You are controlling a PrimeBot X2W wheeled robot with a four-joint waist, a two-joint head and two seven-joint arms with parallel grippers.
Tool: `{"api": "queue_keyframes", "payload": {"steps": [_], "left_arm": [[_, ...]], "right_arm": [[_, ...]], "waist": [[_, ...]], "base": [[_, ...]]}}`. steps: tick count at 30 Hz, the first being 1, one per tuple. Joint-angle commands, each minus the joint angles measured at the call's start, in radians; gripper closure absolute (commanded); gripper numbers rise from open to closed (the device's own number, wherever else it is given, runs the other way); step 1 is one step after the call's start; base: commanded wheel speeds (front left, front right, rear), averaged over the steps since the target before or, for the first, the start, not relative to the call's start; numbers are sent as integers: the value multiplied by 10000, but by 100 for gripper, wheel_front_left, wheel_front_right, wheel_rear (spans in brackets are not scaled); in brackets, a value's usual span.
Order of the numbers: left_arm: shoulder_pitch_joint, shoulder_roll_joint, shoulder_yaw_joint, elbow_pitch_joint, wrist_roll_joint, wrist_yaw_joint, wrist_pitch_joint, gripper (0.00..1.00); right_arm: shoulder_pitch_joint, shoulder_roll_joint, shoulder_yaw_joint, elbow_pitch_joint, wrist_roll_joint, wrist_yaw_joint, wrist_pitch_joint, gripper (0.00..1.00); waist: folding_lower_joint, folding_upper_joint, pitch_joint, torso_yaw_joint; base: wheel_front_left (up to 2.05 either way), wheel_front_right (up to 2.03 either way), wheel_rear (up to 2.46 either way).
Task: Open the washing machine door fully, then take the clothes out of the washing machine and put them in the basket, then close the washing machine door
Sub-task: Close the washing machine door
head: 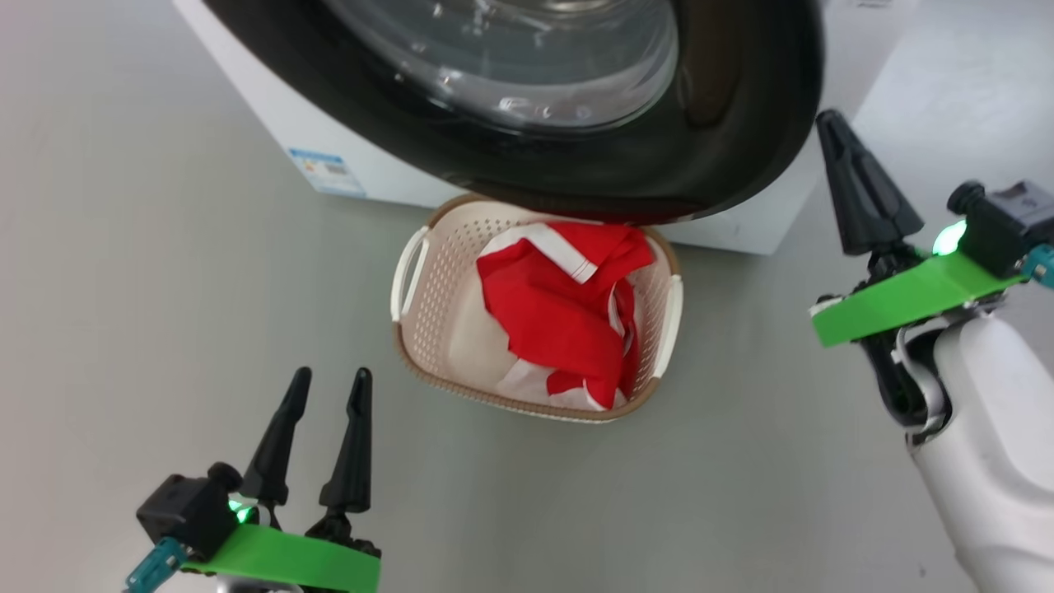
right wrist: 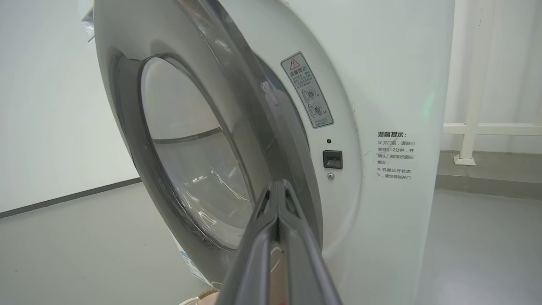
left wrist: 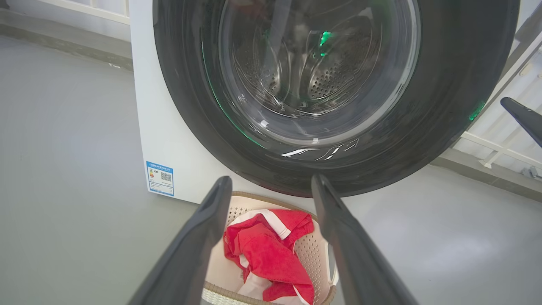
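You have a smooth grey floor (head: 123, 247) under the basket (head: 436, 305), before the white washing machine (head: 296, 115). On your left gripper (head: 333, 375) the fingers are spread and empty; on your right gripper (head: 827, 123) they are clenched, grasping nothing.

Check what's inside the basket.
The clothes, red with white trim, lie bunched in the basket. Its bare bottom shows at the left; the rest, and anything beneath the clothes, is covered.
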Motion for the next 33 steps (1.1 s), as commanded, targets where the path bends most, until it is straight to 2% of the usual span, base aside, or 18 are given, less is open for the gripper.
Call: {"api": "queue_keyframes", "payload": {"steps": [1, 23, 33], "left_arm": [[-238, 84, 217, -253, -88, 79, -46, 0], [-1253, 84, -658, -745, -624, 405, -46, 0], [-1512, 84, -737, -831, -569, 446, -46, 0]], "right_arm": [[-278, -32, 248, -165, 53, 65, -63, 100], [-2079, -620, -421, -71, 193, 65, -63, 100], [-2830, -614, -850, -152, 202, 65, -63, 100]], "waist": [[0, -1, 454, 399], [0, -1, 1958, 910], [0, -1, 2333, 865]], "base": [[0, 0, 0], [0, 0, 0], [0, 0, 0]]}}
